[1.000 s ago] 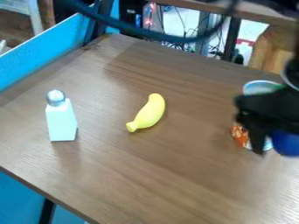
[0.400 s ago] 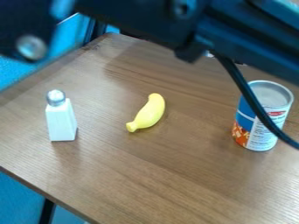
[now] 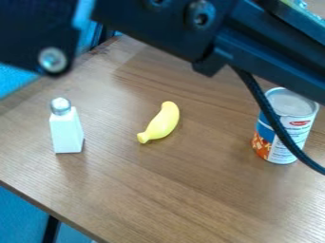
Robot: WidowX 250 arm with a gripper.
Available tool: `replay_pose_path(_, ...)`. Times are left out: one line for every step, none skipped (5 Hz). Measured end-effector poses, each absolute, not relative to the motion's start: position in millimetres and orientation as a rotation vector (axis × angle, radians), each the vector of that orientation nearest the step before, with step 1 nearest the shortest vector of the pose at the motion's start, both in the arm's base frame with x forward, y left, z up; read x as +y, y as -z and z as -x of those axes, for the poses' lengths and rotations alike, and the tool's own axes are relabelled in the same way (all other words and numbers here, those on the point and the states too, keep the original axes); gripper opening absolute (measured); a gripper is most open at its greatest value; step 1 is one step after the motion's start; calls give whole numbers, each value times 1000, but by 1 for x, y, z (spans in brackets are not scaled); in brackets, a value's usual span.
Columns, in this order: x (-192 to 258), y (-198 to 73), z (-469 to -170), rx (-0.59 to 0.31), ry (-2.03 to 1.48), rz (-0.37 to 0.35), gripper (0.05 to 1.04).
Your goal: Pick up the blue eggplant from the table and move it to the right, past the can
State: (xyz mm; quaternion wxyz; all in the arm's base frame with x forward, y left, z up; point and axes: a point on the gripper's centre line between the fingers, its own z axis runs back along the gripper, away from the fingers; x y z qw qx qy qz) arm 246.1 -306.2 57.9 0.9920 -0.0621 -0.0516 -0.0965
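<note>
I can't tell if my tool is squeezing or loose. A round, blue-and-white metal can (image 3: 278,153) stands on the brown wood worktop (image 3: 158,190). A curved yellow toy banana (image 3: 161,124) lies between it and a boxy white bottle (image 3: 66,134).

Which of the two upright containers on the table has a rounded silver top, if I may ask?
The white bottle; the can has a flat top instead.

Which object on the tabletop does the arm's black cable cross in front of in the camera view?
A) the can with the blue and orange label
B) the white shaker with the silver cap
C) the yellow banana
A: the black cable hangs from the arm and passes in front of the can, while the banana and the shaker lie well left of it in the picture.
</note>
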Motion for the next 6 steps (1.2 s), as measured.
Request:
replay_pose_path(-295,-57,-245,-66,155,90,907)
replay_pose_path(-287,-60,-244,-58,90,68,1010)
replay_pose_path(-292,-73,-246,-30,141,93,1006)
replay_pose_path(-291,-73,-248,-7,163,85,1004)
replay_pose_path(-288,-78,-250,-33,163,77,1004)
replay_pose_path(-270,-132,-252,-176,106,105,1004)
